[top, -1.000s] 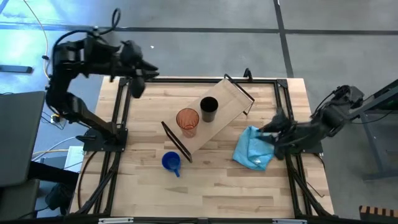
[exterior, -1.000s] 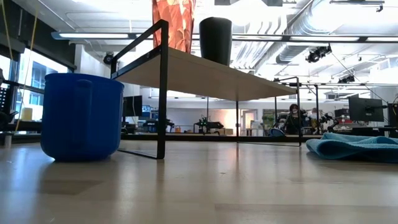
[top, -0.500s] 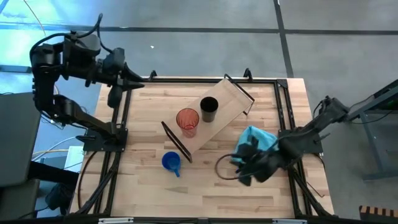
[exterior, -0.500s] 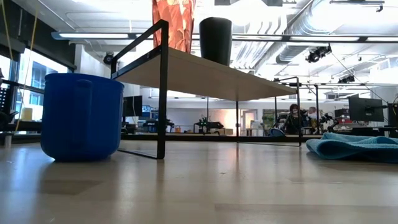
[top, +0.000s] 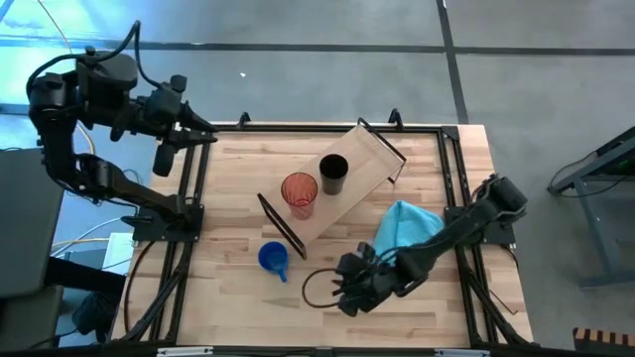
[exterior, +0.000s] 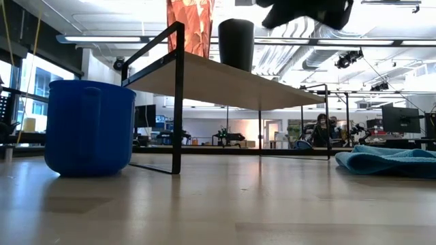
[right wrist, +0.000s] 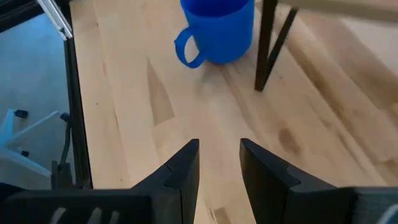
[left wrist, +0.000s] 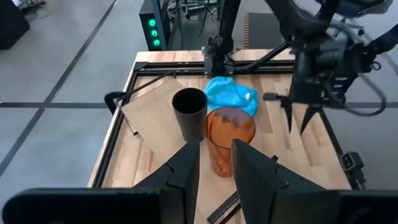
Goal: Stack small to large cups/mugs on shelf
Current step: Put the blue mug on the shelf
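Right claw (top: 349,290) low over the worktop (top: 446,307) near its front edge, fingers (right wrist: 186,167) parted with a gap between them, nothing held. Blue mug (top: 274,259) just ahead of that claw, standing upright on the worktop, handle (right wrist: 185,48) turned toward the worktop's front edge, right beside the shelf's near black bracket (right wrist: 273,43). Light blue cloth (top: 405,230) behind the right claw, partly under the arm. Shelf (top: 359,169) lying diagonally across the worktop beyond the mug, with the orange-red tumbler (top: 299,192) and black cup (top: 333,174) upright on top, side by side, close together. Low view: mug (exterior: 89,127) on the worktop beside the shelf's bracket leg, tumbler (exterior: 190,26) and black cup (exterior: 236,42) up on the board, right arm dark at the upper edge. Left claw (top: 171,149) raised off the back left corner of the worktop, well apart from all three vessels, fingers (left wrist: 186,171) apart with a narrow gap, empty; from its wrist view tumbler (left wrist: 230,140) nearest, black cup (left wrist: 189,114) just past it, cloth (left wrist: 231,94) farther on.
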Controlling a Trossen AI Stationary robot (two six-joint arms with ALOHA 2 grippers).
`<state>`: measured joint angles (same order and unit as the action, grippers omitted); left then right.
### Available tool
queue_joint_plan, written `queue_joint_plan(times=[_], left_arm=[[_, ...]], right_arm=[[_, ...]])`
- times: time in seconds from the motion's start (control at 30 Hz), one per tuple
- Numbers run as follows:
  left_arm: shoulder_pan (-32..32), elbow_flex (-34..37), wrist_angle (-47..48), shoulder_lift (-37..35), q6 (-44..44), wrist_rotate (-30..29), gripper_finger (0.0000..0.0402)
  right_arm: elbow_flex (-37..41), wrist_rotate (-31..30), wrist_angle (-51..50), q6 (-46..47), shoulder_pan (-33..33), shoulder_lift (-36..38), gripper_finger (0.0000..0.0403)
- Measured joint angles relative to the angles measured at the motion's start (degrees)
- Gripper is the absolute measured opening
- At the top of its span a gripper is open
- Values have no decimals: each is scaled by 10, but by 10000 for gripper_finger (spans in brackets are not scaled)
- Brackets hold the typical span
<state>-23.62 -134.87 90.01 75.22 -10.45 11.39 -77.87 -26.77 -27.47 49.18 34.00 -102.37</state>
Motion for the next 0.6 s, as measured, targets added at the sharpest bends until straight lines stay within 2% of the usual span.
queue_joint_plan(times=[0.17, 0.3, 0.47, 0.6], left_arm=[[0, 0, 0, -13, 1, -3, 83], [0, 0, -1, -26, -29, -17, 83], [0, 0, -3, -36, -68, -70, 83], [0, 0, -37, -52, -30, -83, 83]], right_arm=[[0, -46, 90, 2, -3, -40, 106], [0, -86, 207, -15, -3, -79, 106], [0, -88, 327, -12, -2, -137, 106], [0, -92, 389, 28, -7, -175, 106]])
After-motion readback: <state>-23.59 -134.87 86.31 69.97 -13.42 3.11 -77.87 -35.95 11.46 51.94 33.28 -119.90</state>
